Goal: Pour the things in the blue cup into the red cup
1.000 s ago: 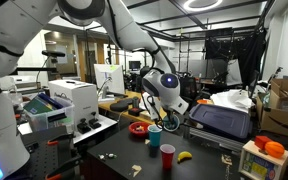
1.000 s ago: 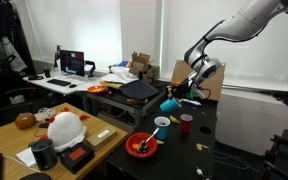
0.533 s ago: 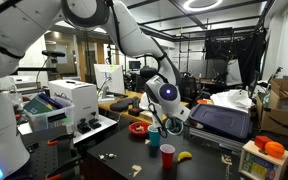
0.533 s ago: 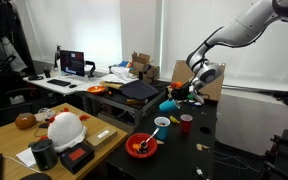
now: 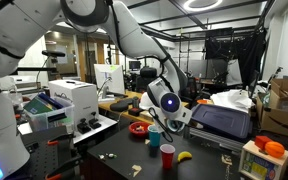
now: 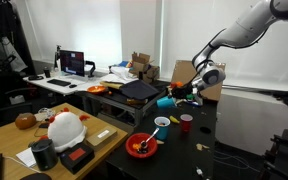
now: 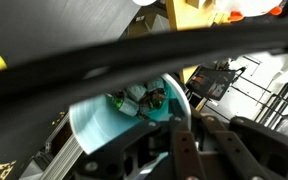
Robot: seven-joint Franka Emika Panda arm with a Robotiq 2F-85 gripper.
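Several small pieces (image 7: 144, 100), green and red, lie inside the blue cup (image 7: 109, 130). The gripper (image 7: 174, 120) pinches that cup by its wall at the rim. The cup hangs in the air, tipped well over on its side, above the middle of the tabletop (image 6: 209, 135). The red cup (image 6: 186, 123) stands upright below and to one side of it, away from every edge.

The main risk is a miss. In an exterior view the blue cup (image 6: 167, 101) sits off to one side of the red cup. Its mouth is not over the red rim. From here, further tilting likely drops the pieces onto the table or into the bowl.

The red cup's mouth is narrow, so pieces sliding out together may strike the rim and bounce toward the banana (image 5: 184, 156) or the red bowl (image 6: 141, 145).

A second risk is contact. Lowering the blue cup to shorten the fall could knock the light red cup (image 5: 167, 154) over.

The grip is a third risk. A hold on one wall of a smooth cup may let it swivel or slip as the wrist rolls. That would dump everything at once.
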